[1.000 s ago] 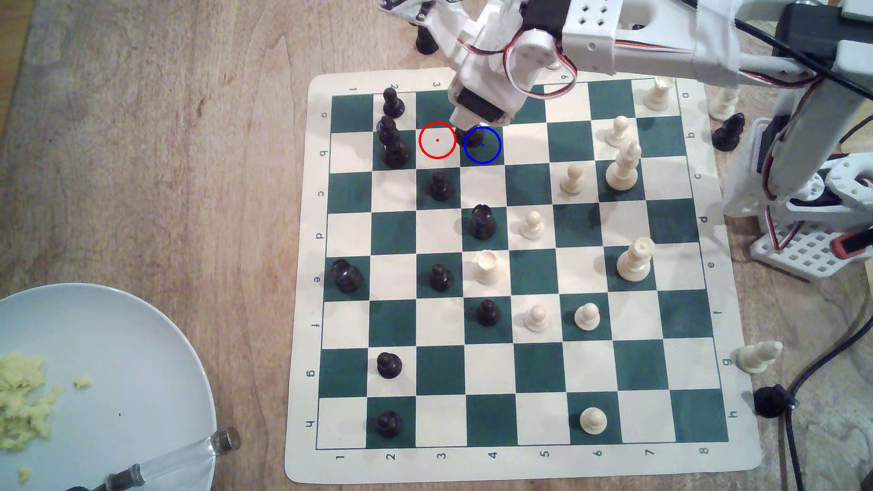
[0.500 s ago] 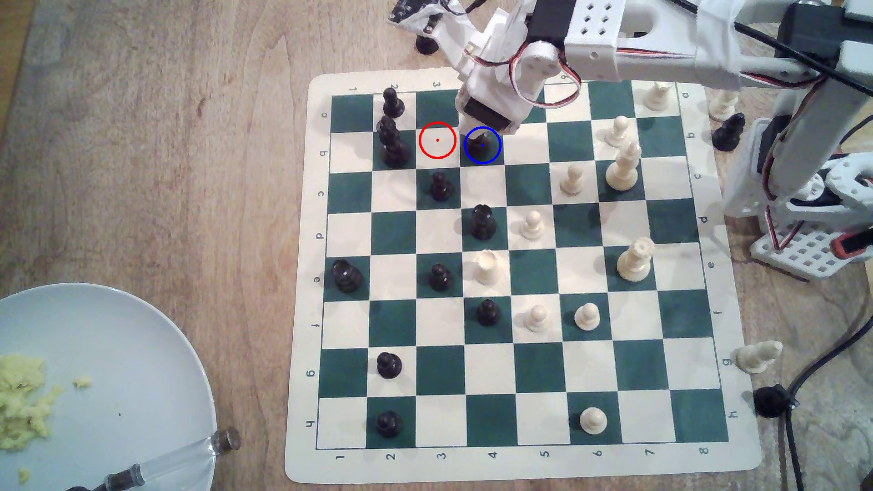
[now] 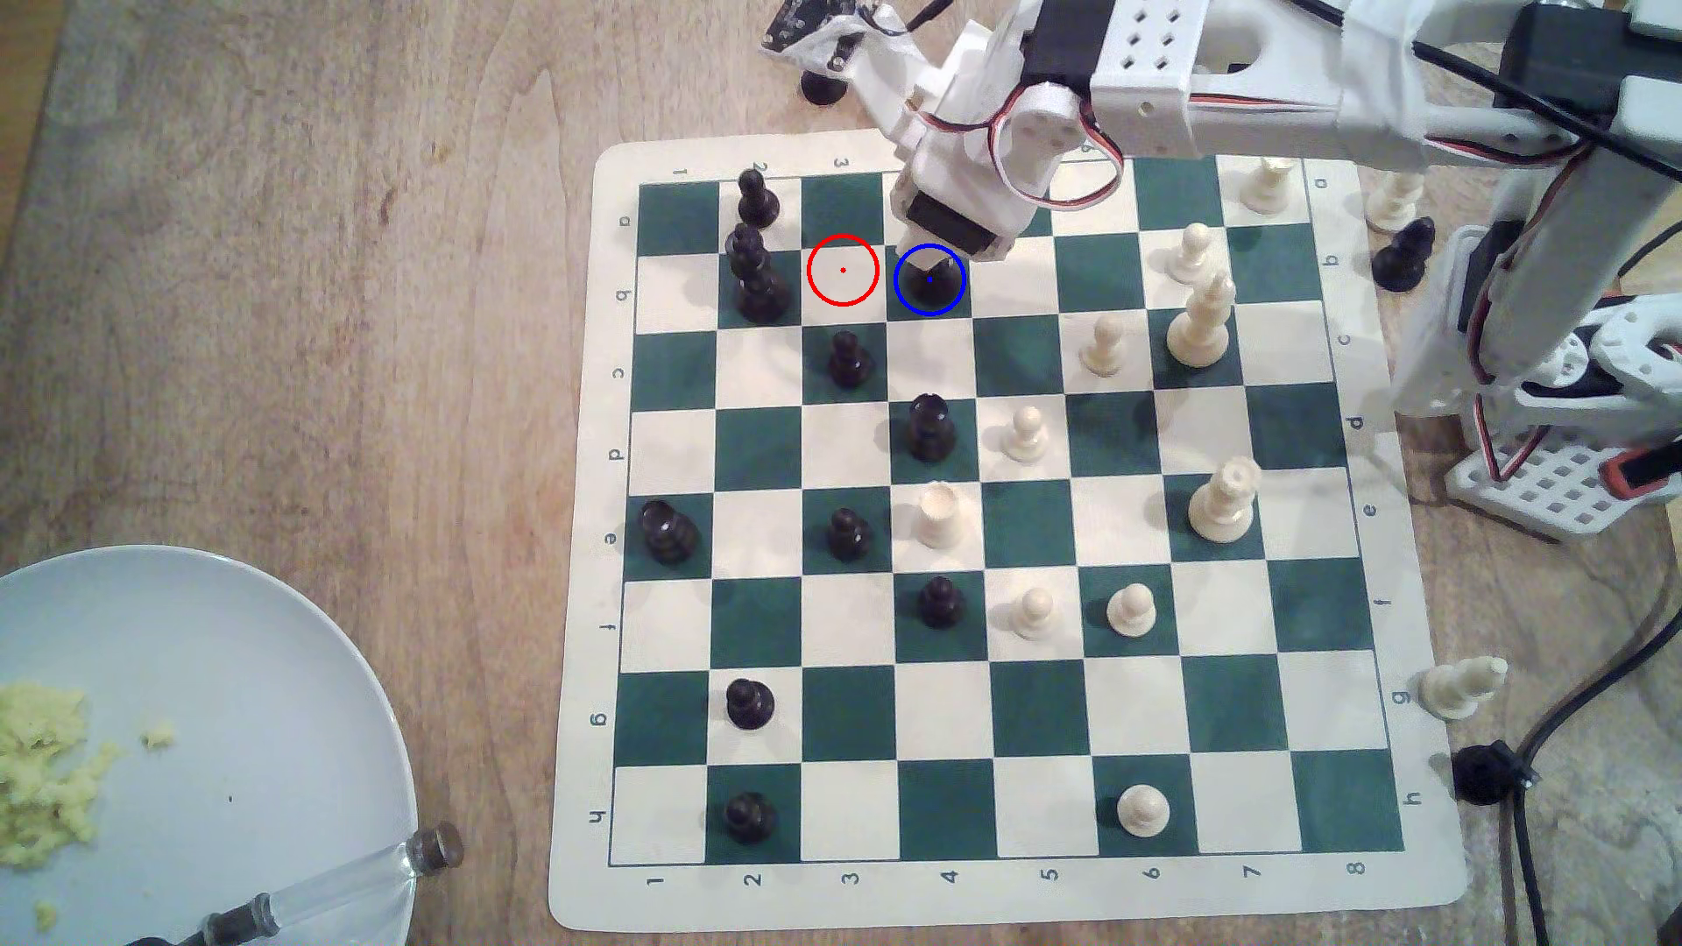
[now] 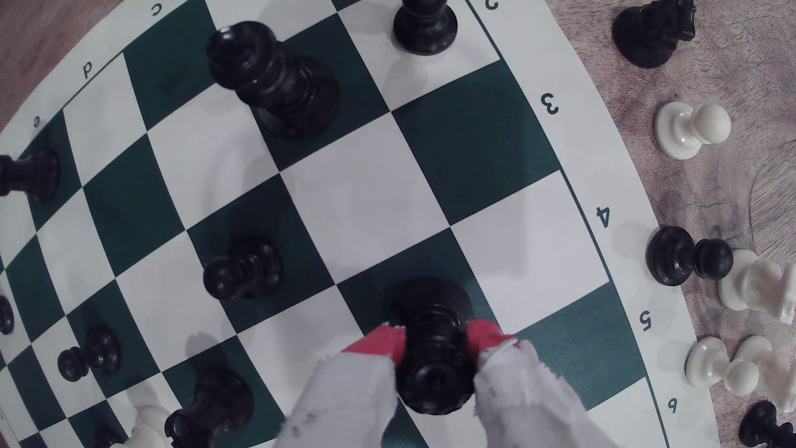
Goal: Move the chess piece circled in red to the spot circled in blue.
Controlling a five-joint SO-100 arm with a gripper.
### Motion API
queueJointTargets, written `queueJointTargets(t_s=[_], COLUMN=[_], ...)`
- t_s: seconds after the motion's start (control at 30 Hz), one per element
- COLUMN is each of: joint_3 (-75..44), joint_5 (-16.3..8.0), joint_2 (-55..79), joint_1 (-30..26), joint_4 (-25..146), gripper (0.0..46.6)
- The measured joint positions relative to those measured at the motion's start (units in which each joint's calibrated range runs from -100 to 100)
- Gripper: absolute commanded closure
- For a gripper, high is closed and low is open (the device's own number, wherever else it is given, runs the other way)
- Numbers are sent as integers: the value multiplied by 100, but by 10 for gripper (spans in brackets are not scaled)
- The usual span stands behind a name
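Pinching one chess piece (image 4: 433,344), the tool (image 4: 435,344) sets it on the spot (image 3: 913,296).

Looks like a home, dining or hobby table. Wooden tabletop (image 3: 319,273) carries a pale plate (image 3: 227,691) with yellow food crumbs (image 3: 45,773) beside a roll-up chess mat (image 3: 1001,896). Small white 3D-printed arm (image 3: 1274,82) with loose wiring stands at the table edge.

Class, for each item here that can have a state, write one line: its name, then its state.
gripper: red-tipped fingers at either side of the chess piece, whether gripping unclear.
chess piece: upright, base on the spot.
spot: occupied by the chess piece.
red-circled square: vacant.
plate: holds yellow crumbs.
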Motion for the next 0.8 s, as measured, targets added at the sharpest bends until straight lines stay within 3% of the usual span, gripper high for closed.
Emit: queueJointTargets(t_s=[0.27,0.5,0.8], joint_3=[0,0,0], joint_5=[0,0,0], joint_2=[0,0,0], joint_1=[0,0,0], joint_4=[-48,-48,-48], gripper=[453,327,296])
